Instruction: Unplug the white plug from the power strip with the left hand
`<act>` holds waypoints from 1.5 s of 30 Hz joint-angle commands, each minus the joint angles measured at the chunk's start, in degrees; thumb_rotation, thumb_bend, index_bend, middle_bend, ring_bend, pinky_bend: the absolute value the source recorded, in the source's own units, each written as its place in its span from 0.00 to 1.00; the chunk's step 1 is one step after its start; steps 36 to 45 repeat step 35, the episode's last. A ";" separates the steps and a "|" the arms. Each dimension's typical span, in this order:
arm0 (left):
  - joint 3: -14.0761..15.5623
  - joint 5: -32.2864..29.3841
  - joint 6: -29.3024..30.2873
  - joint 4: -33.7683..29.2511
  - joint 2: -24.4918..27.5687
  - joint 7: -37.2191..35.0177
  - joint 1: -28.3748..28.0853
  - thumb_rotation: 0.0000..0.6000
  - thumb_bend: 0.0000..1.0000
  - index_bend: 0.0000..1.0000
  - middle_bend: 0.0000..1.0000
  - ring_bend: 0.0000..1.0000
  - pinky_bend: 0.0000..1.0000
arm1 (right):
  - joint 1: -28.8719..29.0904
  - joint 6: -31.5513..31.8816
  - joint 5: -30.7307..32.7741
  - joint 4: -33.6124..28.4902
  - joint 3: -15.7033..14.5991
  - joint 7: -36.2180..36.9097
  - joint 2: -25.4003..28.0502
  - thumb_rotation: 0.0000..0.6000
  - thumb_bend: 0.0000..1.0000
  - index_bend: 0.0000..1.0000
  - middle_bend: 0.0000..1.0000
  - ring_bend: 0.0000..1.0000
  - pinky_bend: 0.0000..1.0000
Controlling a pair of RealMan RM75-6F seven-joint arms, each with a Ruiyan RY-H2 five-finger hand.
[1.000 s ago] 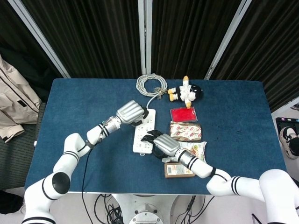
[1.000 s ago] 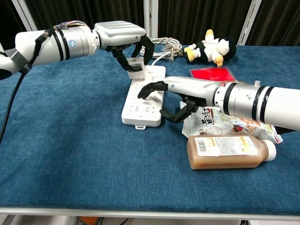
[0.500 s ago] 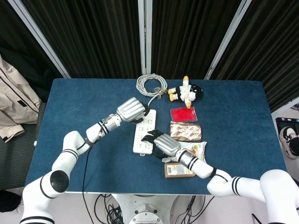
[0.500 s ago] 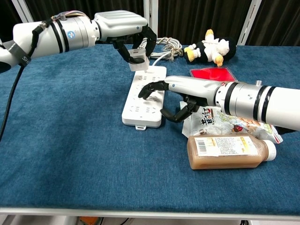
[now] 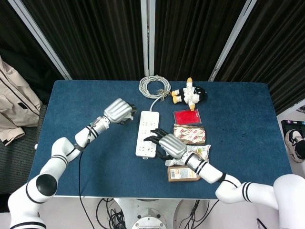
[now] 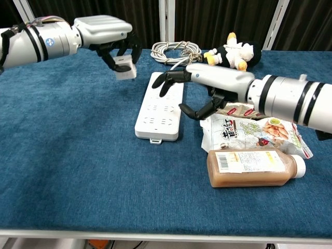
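Between left robot hand (image 6: pixel 115 45) fingers: white plug (image 6: pixel 125 72).

Little can be read here. The bottle (image 6: pixel 253 167) lying on its side carries a white label with a barcode and small print, too fine to make out. The crinkled snack bag (image 6: pixel 249 132) above it shows bold dark characters in an East Asian script, not clear enough to read. A small round blue mark sits on the left arm's (image 6: pixel 36 42) silver casing; its content cannot be told
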 commanded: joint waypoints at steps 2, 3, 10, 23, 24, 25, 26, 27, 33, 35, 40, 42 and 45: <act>-0.95 -1.85 -1.85 -5.76 2.48 5.07 1.89 1.00 0.27 0.25 0.37 0.25 0.35 | -2.27 4.41 -1.44 -4.53 -0.06 -2.78 4.73 1.00 0.52 0.18 0.22 0.00 0.03; -1.41 -2.31 -1.45 -6.89 2.97 6.40 2.31 1.00 0.23 0.23 0.34 0.22 0.32 | -2.90 5.45 -1.54 -5.62 -0.05 -3.47 6.05 1.00 0.50 0.18 0.22 0.00 0.03; -6.23 -7.61 5.17 -20.73 11.00 15.67 8.10 1.00 0.14 0.17 0.28 0.17 0.26 | -9.88 13.06 0.95 -13.72 -0.49 -9.31 17.48 1.00 0.20 0.15 0.20 0.00 0.03; -7.96 -20.64 22.72 -52.86 34.96 32.65 31.51 1.00 0.14 0.17 0.26 0.14 0.16 | -26.24 29.16 3.94 -16.84 -3.56 -13.60 30.44 1.00 0.22 0.01 0.14 0.00 0.02; -7.65 -21.09 24.15 -54.29 35.91 33.52 33.17 1.00 0.14 0.17 0.26 0.13 0.16 | -27.23 30.05 3.80 -16.71 -3.84 -13.37 30.65 1.00 0.22 0.01 0.14 0.00 0.03; -7.19 -21.50 26.05 -56.09 36.96 34.65 35.28 1.00 0.14 0.17 0.26 0.13 0.16 | -28.53 31.16 3.65 -16.58 -4.22 -13.09 30.79 1.00 0.22 0.01 0.13 0.00 0.03; -6.83 -21.70 27.44 -57.35 37.60 35.47 36.79 1.00 0.14 0.17 0.25 0.13 0.15 | -29.48 31.93 3.54 -16.51 -4.53 -12.97 30.83 1.00 0.22 0.00 0.13 0.00 0.03; -6.46 -21.81 28.76 -58.53 38.13 36.24 38.23 1.00 0.14 0.17 0.25 0.12 0.15 | -30.42 32.62 3.52 -16.51 -4.82 -12.90 30.84 1.00 0.22 0.00 0.13 0.00 0.03; -3.53 -20.71 34.30 -64.42 38.82 39.23 45.72 1.00 0.14 0.17 0.25 0.12 0.14 | -35.78 36.81 2.92 -16.84 -6.13 -12.57 29.74 1.00 0.22 0.00 0.13 0.00 0.02; -2.78 -20.93 35.15 -65.48 38.15 40.78 47.74 1.00 0.14 0.17 0.24 0.12 0.14 | -37.00 37.35 2.48 -17.08 -6.53 -12.30 29.37 1.00 0.22 0.00 0.13 0.00 0.02; -2.78 -20.93 35.15 -65.48 38.15 40.78 47.74 1.00 0.14 0.17 0.24 0.12 0.14 | -37.00 37.35 2.48 -17.08 -6.53 -12.30 29.37 1.00 0.22 0.00 0.13 0.00 0.02; -2.78 -20.93 35.15 -65.48 38.15 40.78 47.74 1.00 0.14 0.17 0.24 0.12 0.14 | -37.00 37.35 2.48 -17.08 -6.53 -12.30 29.37 1.00 0.22 0.00 0.13 0.00 0.02; -2.78 -20.93 35.15 -65.48 38.15 40.78 47.74 1.00 0.14 0.17 0.24 0.12 0.14 | -37.00 37.35 2.48 -17.08 -6.53 -12.30 29.37 1.00 0.22 0.00 0.13 0.00 0.02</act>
